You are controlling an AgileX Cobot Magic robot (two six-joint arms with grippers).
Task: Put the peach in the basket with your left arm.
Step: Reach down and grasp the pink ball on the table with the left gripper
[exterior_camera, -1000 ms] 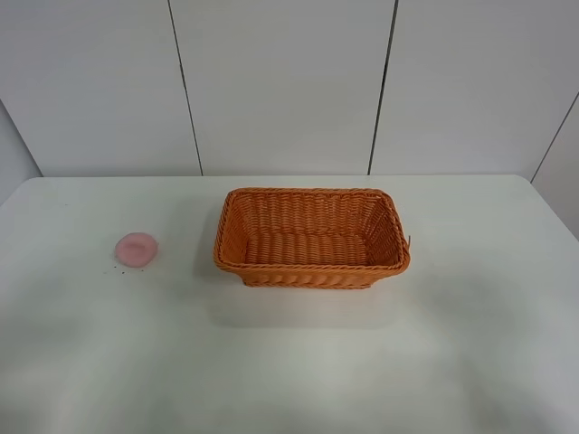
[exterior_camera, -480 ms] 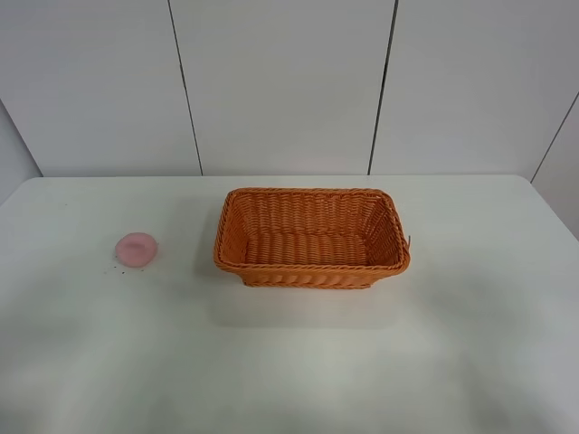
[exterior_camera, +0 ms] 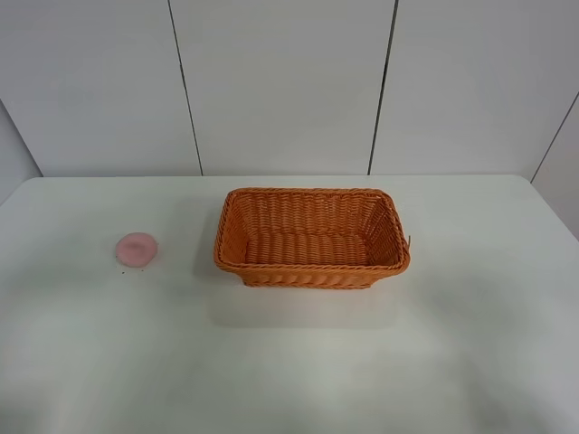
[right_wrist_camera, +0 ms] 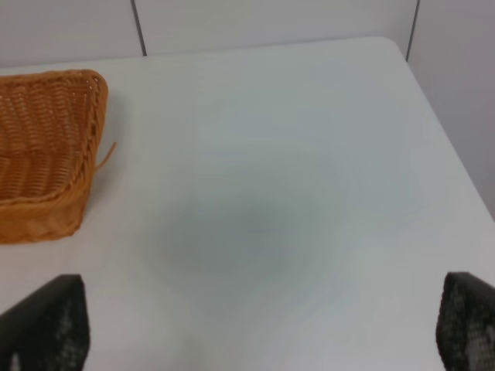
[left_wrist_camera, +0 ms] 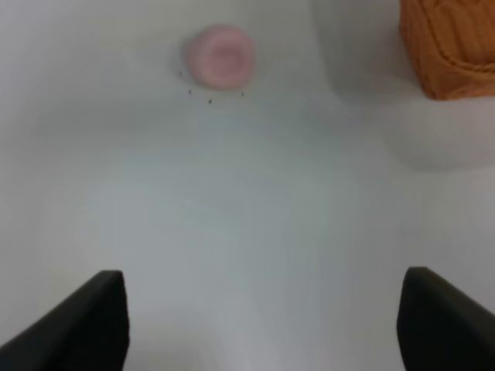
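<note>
The small pale pink peach [exterior_camera: 137,249] lies on the white table [exterior_camera: 298,362] at the left, well apart from the basket. The orange wicker basket [exterior_camera: 311,238] stands upright in the middle of the table with nothing in it. Neither arm shows in the exterior high view. In the left wrist view the peach [left_wrist_camera: 222,56] lies ahead of my left gripper [left_wrist_camera: 267,321], whose two dark fingertips [left_wrist_camera: 85,317] stand wide apart, open and empty; a corner of the basket [left_wrist_camera: 448,46] shows there. My right gripper [right_wrist_camera: 259,325] is open and empty above bare table, with the basket's end [right_wrist_camera: 46,147] off to one side.
A few tiny dark specks [left_wrist_camera: 209,99] lie on the table beside the peach. White wall panels [exterior_camera: 280,81] stand behind the table's far edge. The table's right edge [right_wrist_camera: 445,147] shows in the right wrist view.
</note>
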